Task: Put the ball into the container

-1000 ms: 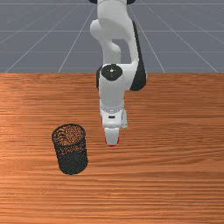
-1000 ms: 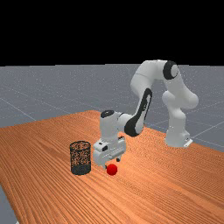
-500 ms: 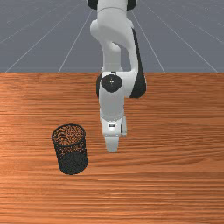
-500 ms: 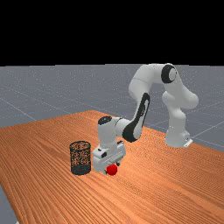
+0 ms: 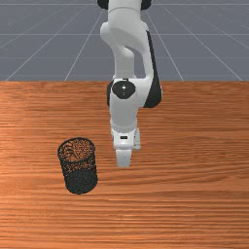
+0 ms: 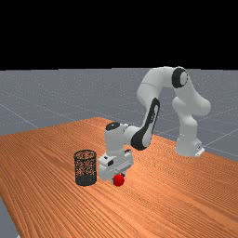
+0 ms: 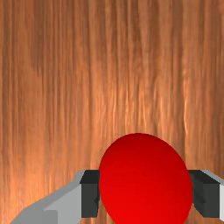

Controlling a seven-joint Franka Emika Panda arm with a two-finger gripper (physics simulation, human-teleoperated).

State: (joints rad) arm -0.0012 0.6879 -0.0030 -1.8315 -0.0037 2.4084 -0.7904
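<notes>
The orange-brown wood table spreads beneath the black wire-mesh bin and out past it on all sides. The white and grey Panda arm reaches down beside the bin, on the front view's right of it. The bin stands upright with its round mouth facing up and its long axis vertical, which suits a drop from above.

The two-finger gripper is low beside the bin, apart from it, closed to the ball's width and with the ball in its hold. The red ball is on the far view's right of the bin, near it but outside, and seems to rest on the wood. The dark finger pads press it from two opposite sides, probably so that it cannot roll away during a lift. Being round, the ball points no way and has no long axis, so any turn of the grip should serve. What it likely needs next is a rise above the bin's rim, then a move over the mouth.
</notes>
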